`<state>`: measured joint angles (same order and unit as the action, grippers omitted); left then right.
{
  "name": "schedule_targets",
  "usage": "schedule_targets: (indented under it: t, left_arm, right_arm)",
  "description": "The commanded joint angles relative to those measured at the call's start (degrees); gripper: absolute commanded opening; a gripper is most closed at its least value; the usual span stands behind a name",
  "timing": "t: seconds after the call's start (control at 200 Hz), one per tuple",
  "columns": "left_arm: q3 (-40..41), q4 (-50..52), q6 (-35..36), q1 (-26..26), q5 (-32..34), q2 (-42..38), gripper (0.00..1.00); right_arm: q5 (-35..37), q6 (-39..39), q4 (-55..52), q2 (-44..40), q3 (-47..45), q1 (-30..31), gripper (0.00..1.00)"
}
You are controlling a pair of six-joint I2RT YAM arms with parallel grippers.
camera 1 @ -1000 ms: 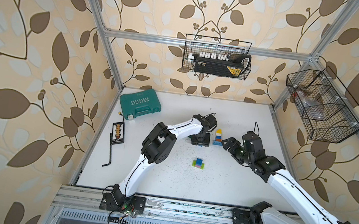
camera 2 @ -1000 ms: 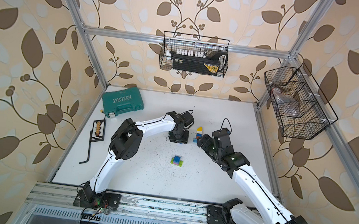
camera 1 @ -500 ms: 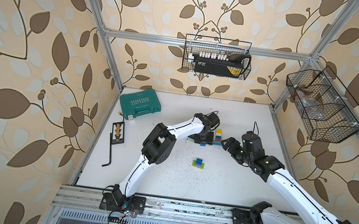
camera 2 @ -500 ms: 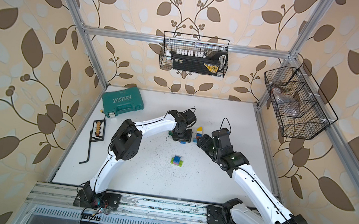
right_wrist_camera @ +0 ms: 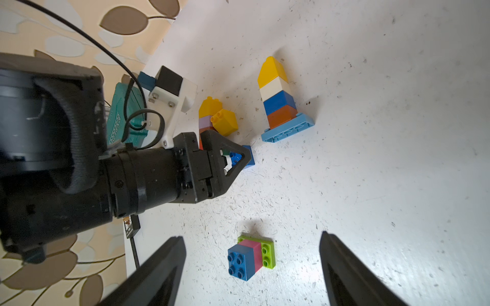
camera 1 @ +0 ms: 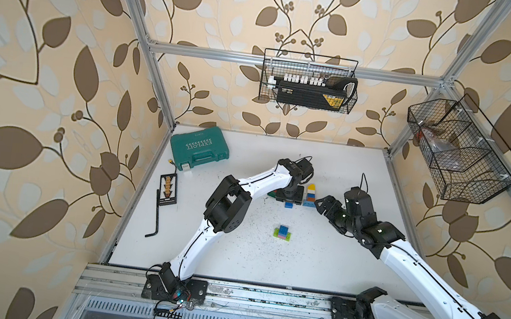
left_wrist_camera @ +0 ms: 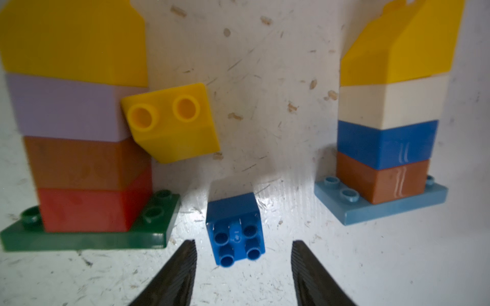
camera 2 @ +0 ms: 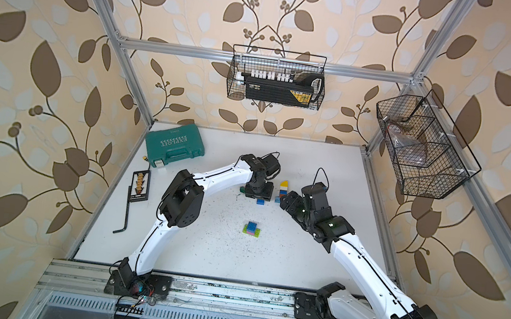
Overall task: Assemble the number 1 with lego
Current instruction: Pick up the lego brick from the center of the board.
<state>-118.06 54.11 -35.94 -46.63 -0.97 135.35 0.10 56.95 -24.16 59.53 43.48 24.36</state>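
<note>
While on its side, blue brick (left_wrist_camera: 236, 227), studs toward parted left jaws.

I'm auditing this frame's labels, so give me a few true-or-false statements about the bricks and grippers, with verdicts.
1. The left gripper is shut on the loose blue brick. False: its jaws stand open on either side, not touching it.
2. The tower on the light-blue plate is yellow on top. True.
3. The right gripper holds a brick. False: it is open and empty.
4. A loose yellow brick lies by the stack on the green plate. True.
</note>
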Motion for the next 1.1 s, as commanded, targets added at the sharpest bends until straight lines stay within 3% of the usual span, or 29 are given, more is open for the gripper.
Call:
schedule_targets:
  t: [0.0,0.115,0.415,0.77,1.095]
  left_arm:
    - [-1.6,1.06,2.21,-0.65,1.11,0.57,0.6]
    - [-2.08,1.17,2.56,-0.63,1.35,1.27,0.58]
    - [-2.71,1.7,2.67,-0.65,1.45,2.08,0.39]
    - [-3.45,2.85,2.61,-0.57,1.81,3.1,0.43]
    - [-3.76,2.98,2.38,-0.55,1.39,3.63,0.4]
  right_arm:
    - [-0.66,-0.17,0.53,0.59,-1.29,-0.29,0.83]
    - [-0.96,-0.15,0.71,0.92,-1.23,-0.29,0.82]
    - [-1.15,-0.17,0.79,0.94,-1.38,-0.45,0.82]
    - [-1.24,0.0,0.61,0.69,-1.56,-0.53,0.82]
    - [-1.22,0.0,0.71,0.41,-1.74,-0.58,0.82]
